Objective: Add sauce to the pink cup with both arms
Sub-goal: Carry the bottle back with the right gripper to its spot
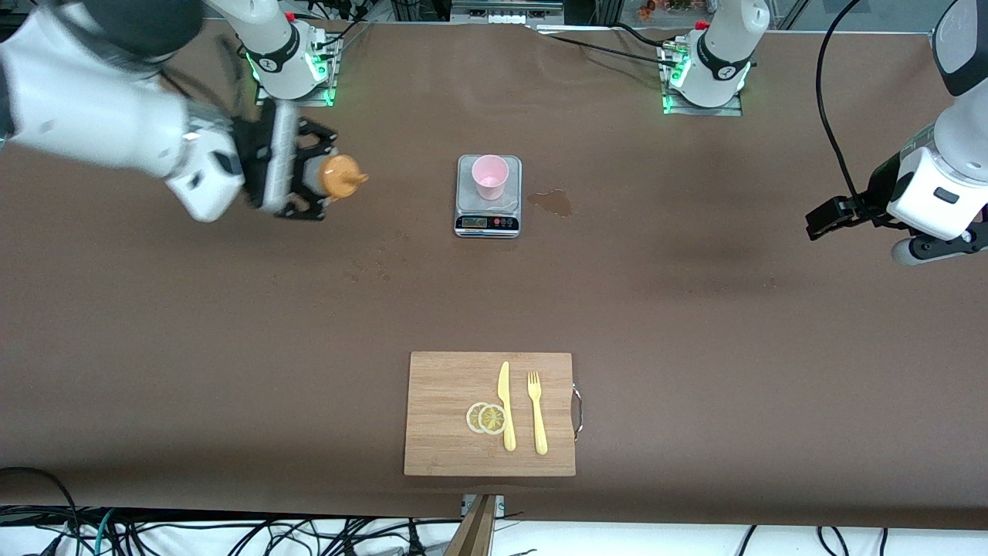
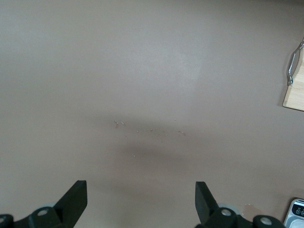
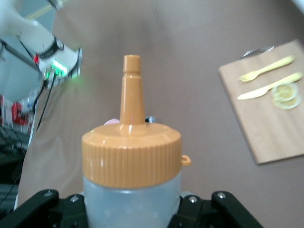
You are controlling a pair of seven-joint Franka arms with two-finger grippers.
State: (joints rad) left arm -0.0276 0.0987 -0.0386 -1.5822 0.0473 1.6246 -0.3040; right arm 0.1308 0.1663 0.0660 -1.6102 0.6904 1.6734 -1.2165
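The sauce (image 1: 338, 177), a whitish squeeze bottle with an orange nozzle cap, lies sideways in the air over the right arm's end of the table. My right gripper (image 1: 307, 177) is shut on its body, and the nozzle points toward the pink cup (image 1: 490, 176). In the right wrist view the sauce (image 3: 131, 156) fills the middle, clamped in the right gripper (image 3: 132, 211). The cup stands upright on a grey kitchen scale (image 1: 488, 222). My left gripper (image 1: 821, 219) hangs open over bare table at the left arm's end, its fingers (image 2: 76, 198) wide apart with nothing between them.
A wooden cutting board (image 1: 448, 440) lies nearer to the front camera than the scale, carrying a yellow knife (image 1: 505, 405), a yellow fork (image 1: 536, 413) and two lemon slices (image 1: 486, 418). A wet stain (image 1: 552, 202) marks the cloth beside the scale, toward the left arm's end.
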